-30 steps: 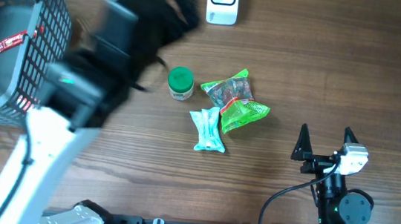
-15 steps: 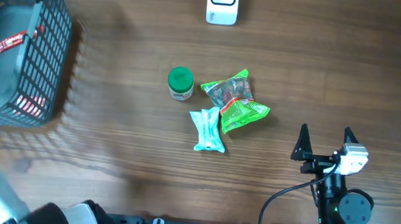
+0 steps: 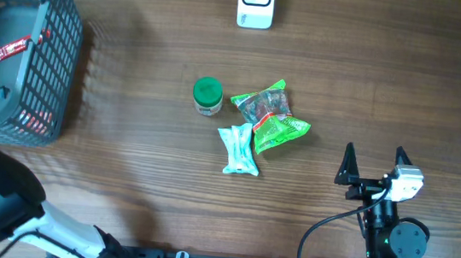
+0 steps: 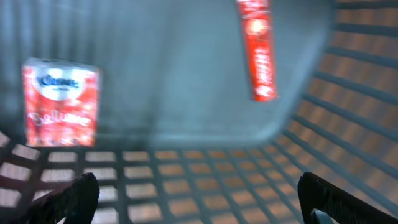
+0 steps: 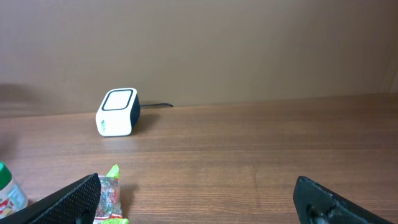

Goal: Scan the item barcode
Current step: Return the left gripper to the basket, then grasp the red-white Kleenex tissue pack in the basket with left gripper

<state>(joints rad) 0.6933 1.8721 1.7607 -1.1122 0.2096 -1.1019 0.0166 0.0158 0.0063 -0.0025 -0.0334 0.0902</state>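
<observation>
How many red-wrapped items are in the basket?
2: a red tissue pack at left in the left wrist view, a narrow red packet upper right; more may be hidden.

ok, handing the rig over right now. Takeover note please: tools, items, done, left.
Left tool: open, empty, over the inside of the basket.
Right tool: open, empty, low over the table's near right.
In the basket: red tissue pack, red stick pack.
On the table: green-capped bottle, green snack bag, pale packet; scanner at the far edge.
Done: nothing held; can't tell what's been scanned.
Left: pick an item, show its barcode to the scanner.
</observation>
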